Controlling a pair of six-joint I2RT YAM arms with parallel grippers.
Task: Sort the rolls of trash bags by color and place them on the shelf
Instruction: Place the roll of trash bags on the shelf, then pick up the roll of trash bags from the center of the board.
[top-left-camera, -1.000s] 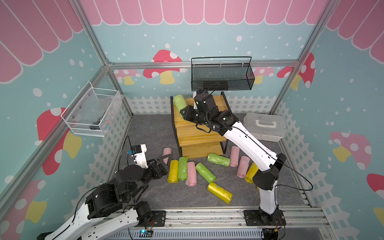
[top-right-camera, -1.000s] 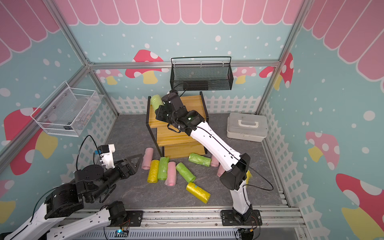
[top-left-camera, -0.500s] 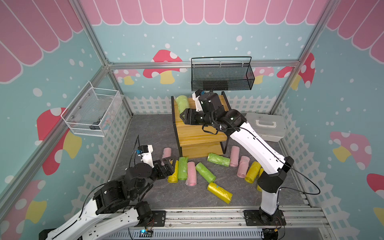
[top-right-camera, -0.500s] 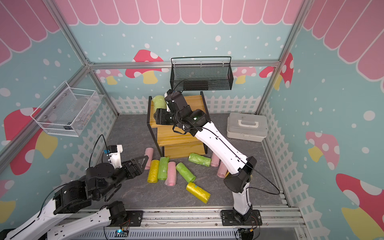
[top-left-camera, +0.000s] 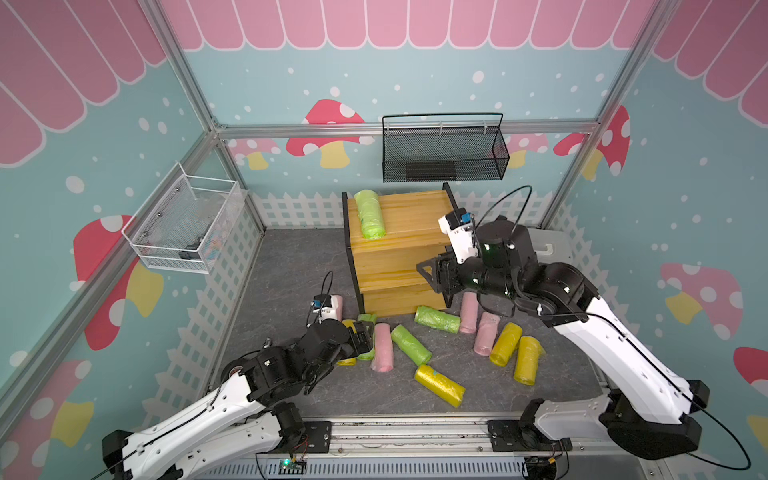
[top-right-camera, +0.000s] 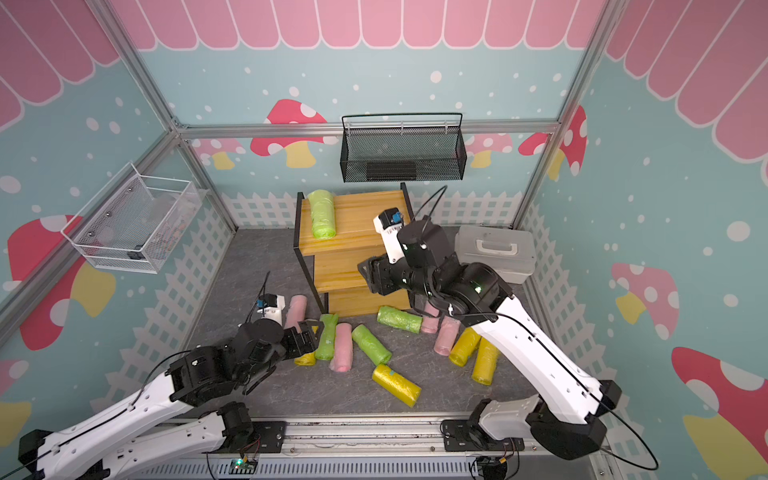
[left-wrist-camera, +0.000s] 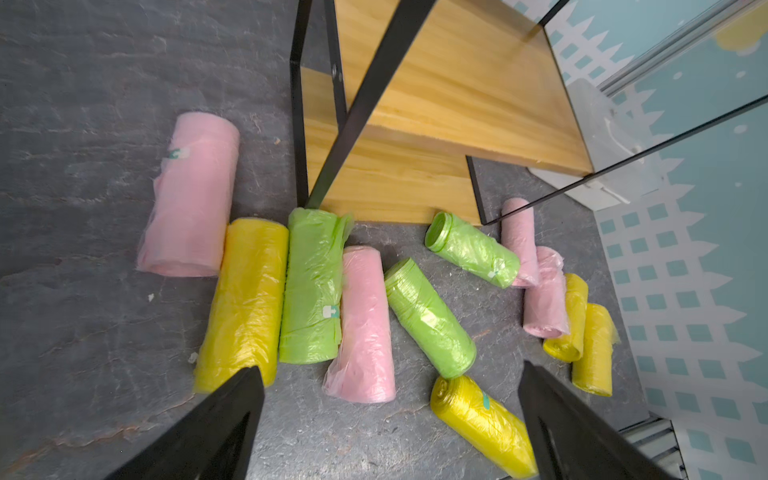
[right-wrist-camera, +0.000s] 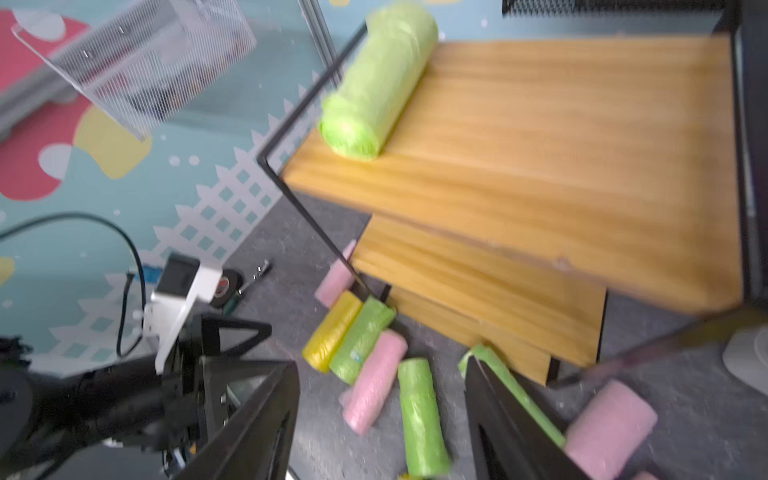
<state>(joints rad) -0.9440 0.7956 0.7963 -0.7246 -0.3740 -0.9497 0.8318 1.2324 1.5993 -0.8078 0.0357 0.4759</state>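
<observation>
Nearest the front edge of the grey floor (top-left-camera: 374, 395) lies a lone yellow roll (top-left-camera: 439, 385). Just behind it the left gripper (top-left-camera: 362, 337) hovers low over a row of rolls lying side by side (yellow, green, pink), its jaws spread wide with nothing between them. The other loose rolls of trash bags (top-left-camera: 436, 319) are scattered over the floor before the shelf (top-left-camera: 399, 253), two pink and two yellow toward the right edge. The right gripper (top-left-camera: 432, 277) hangs in front of the shelf's middle boards, jaws apart and empty. Farthest back, one green roll (top-left-camera: 369, 213) lies at the left end of the top board.
</observation>
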